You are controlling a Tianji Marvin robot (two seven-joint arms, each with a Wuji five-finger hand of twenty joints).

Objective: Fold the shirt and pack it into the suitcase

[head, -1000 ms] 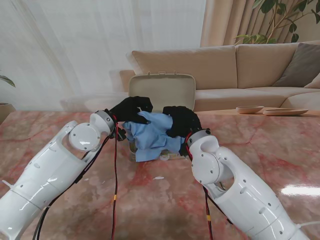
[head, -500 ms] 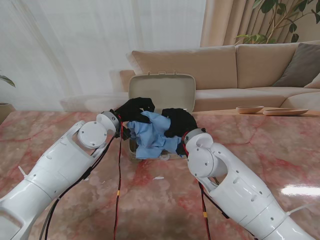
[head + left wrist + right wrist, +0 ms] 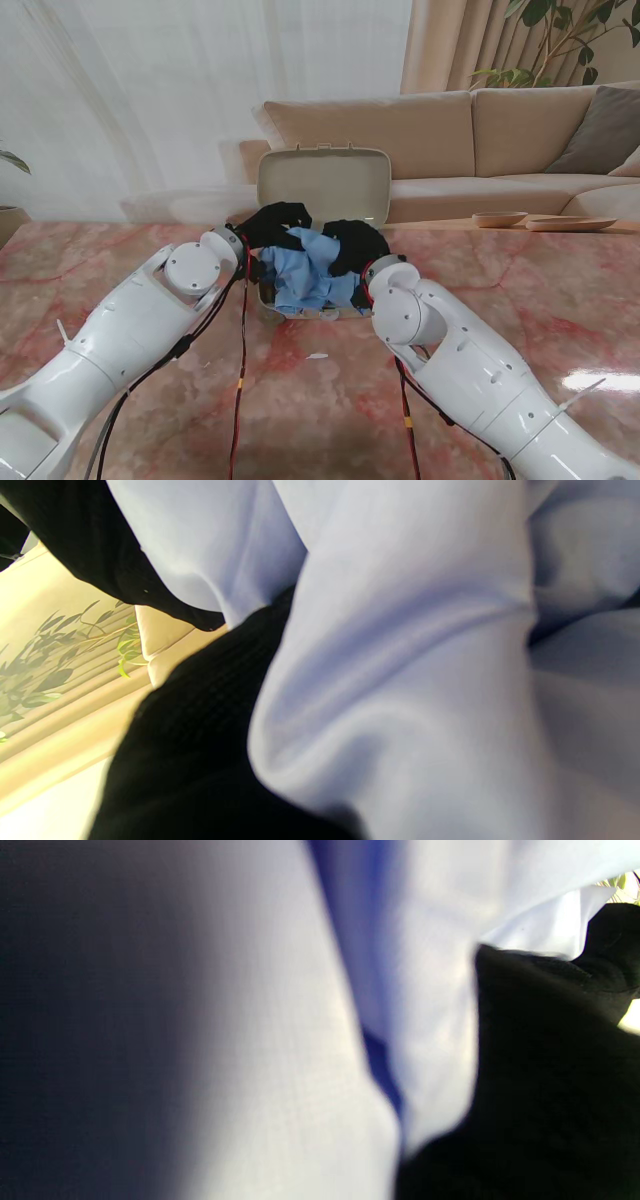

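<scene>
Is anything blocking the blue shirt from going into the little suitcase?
Nothing visible does. The suitcase has its lid standing open, and the shirt is bunched right over the open tray between the left hand and the right hand. The inside of the tray is hidden under the cloth.

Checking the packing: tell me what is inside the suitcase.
The suitcase holds the bunched blue shirt, with the left hand and right hand gripping it. The shirt covers the suitcase's floor, so anything beneath is hidden.
</scene>
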